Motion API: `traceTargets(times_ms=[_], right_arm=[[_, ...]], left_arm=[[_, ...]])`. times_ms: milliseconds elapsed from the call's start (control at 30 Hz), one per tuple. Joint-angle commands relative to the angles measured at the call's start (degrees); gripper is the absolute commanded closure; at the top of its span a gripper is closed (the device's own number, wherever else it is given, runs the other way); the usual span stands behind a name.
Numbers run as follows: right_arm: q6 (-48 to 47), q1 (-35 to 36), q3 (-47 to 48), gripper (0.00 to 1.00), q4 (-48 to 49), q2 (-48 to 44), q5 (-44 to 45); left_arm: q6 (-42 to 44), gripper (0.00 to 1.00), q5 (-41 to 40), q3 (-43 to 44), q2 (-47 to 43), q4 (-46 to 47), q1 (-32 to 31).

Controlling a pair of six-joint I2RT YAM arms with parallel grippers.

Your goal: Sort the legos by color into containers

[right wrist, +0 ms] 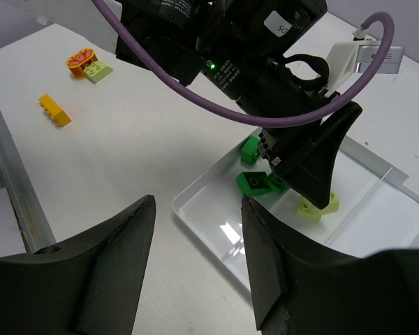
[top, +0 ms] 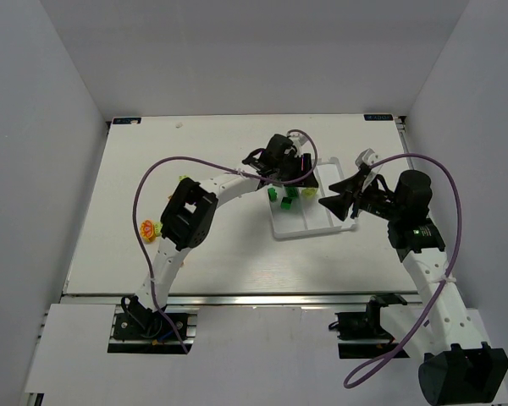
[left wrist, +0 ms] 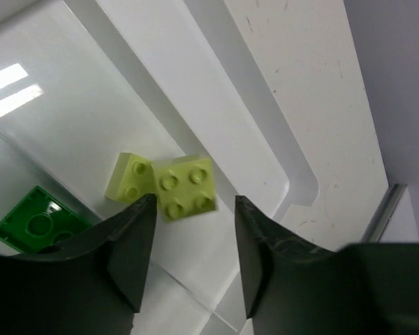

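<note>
The white tray (top: pixel 311 225) lies right of the table's middle, its dividers showing in the left wrist view (left wrist: pixel 195 91). My left gripper (left wrist: pixel 194 202) is open and empty, just above two pale yellow-green legos (left wrist: pixel 187 187) in one compartment. A dark green lego (left wrist: pixel 31 222) lies in the neighbouring compartment. In the right wrist view the left gripper's finger (right wrist: pixel 314 167) hangs over the tray (right wrist: pixel 202 209), with dark green legos (right wrist: pixel 255 183) and a pale one (right wrist: pixel 315 207) under it. My right gripper (right wrist: pixel 195 209) is open and empty, above the tray's near corner.
Loose legos lie on the table to the left: an orange-yellow one (right wrist: pixel 54 109), and an orange piece (right wrist: pixel 82 59) (top: pixel 149 227) beside a pale one (right wrist: pixel 98 70). In the top view they sit by the left arm. A purple cable (top: pixel 152 178) loops over the left arm.
</note>
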Motion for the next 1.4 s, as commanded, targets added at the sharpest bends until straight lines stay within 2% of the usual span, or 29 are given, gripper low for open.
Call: traceTargets(times_ms=[0,167,233,333,433,467,500,600,667,733,767,800,833,933,967,1100,1367], right_arm=[[0.15,-0.29,-0.2,0.42,2.62,-1.03,-0.52],[0.15,-0.37,-0.11,0.39,2.62,-1.03,-0.43],[0.15,-0.64,-0.2,0.38,2.71,-1.12,-0.26],[0.24,-0.9,-0.38,0.38,2.71,-1.2,-0.26],[0.33,-1.25,-0.72,0.38,3.06,-1.12,-0.52],[0.33,-1.17,-0.73,0.38,3.15,-1.12,-0.69],[0.33,-1.16,-0.73,0.38,3.24,-1.2,-0.87],[0.41,-1.43,-0.9,0.39,3.33,-0.94,-1.22],[0.41,-1.25,-1.08,0.39,3.5,-0.77,-1.4],[0.41,-1.43,-1.08,0.39,3.59,-0.68,-1.66],[0.5,-1.43,-1.17,0.39,3.68,-0.41,-1.75],[0.5,-1.43,-1.25,0.38,3.68,-0.41,-1.84],[0.59,-1.43,-1.34,0.37,3.77,-0.33,-1.84],[0.68,-1.51,-1.43,0.35,3.77,0.03,-1.93],[0.68,-1.34,-1.52,0.35,3.77,0.03,-2.01],[0.68,-1.34,-1.61,0.34,3.77,0.12,-1.93],[0.59,-1.34,-1.61,0.33,3.77,0.55,-1.66]], left_arm=[[-0.86,0.38,-4.66,3.64,-0.41,-1.49,-0.23],[-0.86,0.31,-5.36,5.76,0.21,-3.16,-0.23],[-0.77,0.31,-5.36,6.55,-0.4,-3.51,-0.23],[-0.42,0.38,-6.5,5.68,-3.81,-3.86,0.47],[0.1,0.6,-10.1,0.6,-10.21,-3.68,2.14],[0.54,0.75,-12.11,-0.73,-12.16,-4.38,2.15],[0.98,0.81,-15.61,-2.14,-13.84,-5.0,3.1],[2.04,0.91,-19.15,-9.16,-20.95,-7.55,6.01],[2.66,0.91,-21.36,-15.4,-26.12,-9.31,9.25],[3.01,0.89,-25.47,-19.71,-29.13,-10.97,11.89],[3.1,0.81,-26.27,-23.65,-30.45,-11.59,15.04],[3.1,0.73,-27.07,-25.43,-32.9,-12.12,16.63],[3.71,0.55,-28.29,-27.01,-33.88,-12.47,18.39],[4.24,0.3,-29.71,-32.11,-36.09,-13.18,25.07],[4.33,0.27,-29.97,-33.34,-36.26,-13.18,27.96],[7.57,0.22,-31.64,-32.66,-33.47,-13.53,32.29],[14.43,0.23,-30.16,-26.77,-24.77,-14.58,35.28]])
